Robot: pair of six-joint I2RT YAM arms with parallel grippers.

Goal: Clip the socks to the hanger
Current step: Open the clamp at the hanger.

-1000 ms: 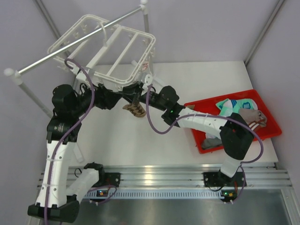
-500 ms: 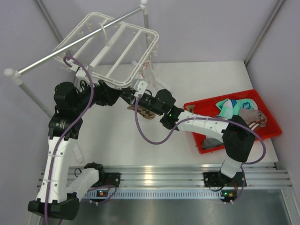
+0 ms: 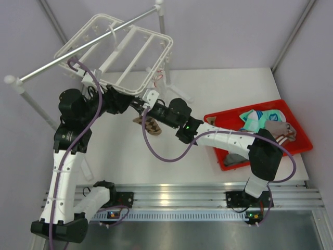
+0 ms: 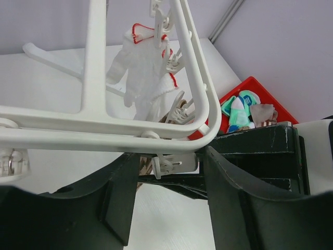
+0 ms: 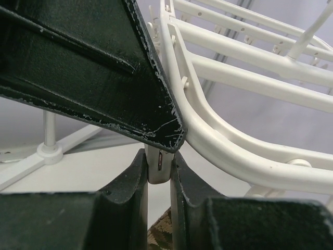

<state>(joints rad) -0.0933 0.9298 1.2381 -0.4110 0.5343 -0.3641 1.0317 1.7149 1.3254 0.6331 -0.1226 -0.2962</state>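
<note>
The white hanger (image 3: 119, 52) hangs tilted from the grey rail. In the left wrist view its frame (image 4: 93, 127) crosses just above my left gripper (image 4: 169, 179). That gripper is open, and a small white clip (image 4: 177, 162) dangles between its fingertips. My right gripper (image 5: 158, 156) is shut on that clip (image 5: 158, 169), under the hanger's corner (image 5: 250, 156). A brown checkered sock (image 3: 149, 124) hangs below the two grippers, and a patch of it (image 5: 158, 240) shows low between the right fingers. I cannot tell what holds it. From above, the left gripper (image 3: 127, 96) and right gripper (image 3: 152, 108) meet tip to tip.
A red tray (image 3: 302, 136) at the right holds a teal-and-white sock (image 3: 260, 117) and a grey sock (image 3: 234, 156). A white cloth piece with red trim (image 4: 140, 67) is clipped to the hanger. The grey rail (image 3: 78, 49) and its posts stand at the back left.
The hanger's near corner has swung left and tilted. Both grippers hardly moved, and the checkered sock shifted slightly left.
</note>
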